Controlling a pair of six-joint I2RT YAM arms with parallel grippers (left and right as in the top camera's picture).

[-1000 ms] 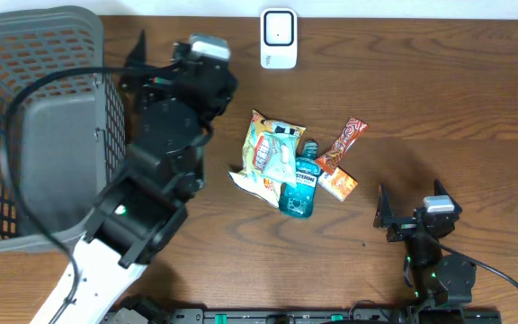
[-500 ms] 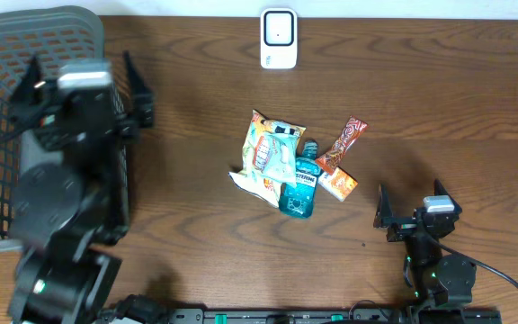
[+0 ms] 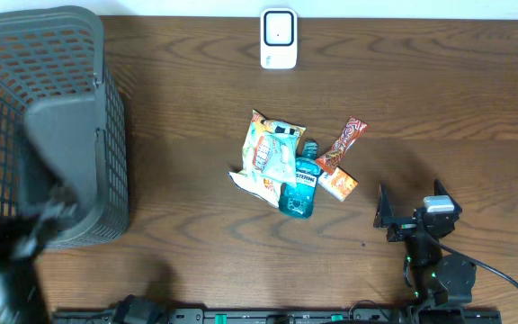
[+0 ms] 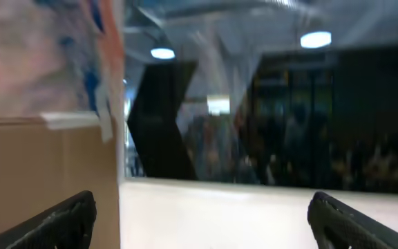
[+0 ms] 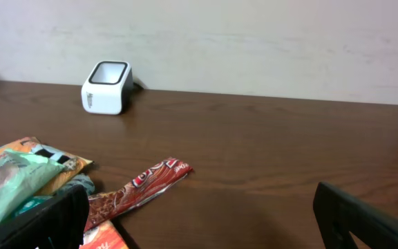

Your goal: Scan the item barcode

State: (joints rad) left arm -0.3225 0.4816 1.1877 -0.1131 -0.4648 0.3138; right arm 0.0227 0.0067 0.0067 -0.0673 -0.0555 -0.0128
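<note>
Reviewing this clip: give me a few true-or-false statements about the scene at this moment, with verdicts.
1. The white scanner stands apart from the snack bag. True.
2. The right gripper holds the blue bottle. False: it is open and empty; the bottle lies on the table.
3. The blue bottle lies against the snack bag. True.
4. The snack bag lies in the basket. False: it lies on the table, outside the basket.

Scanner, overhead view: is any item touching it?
No, the scanner stands alone at the far edge, with bare table between it and the snack bag, bottle and candy bar.
</note>
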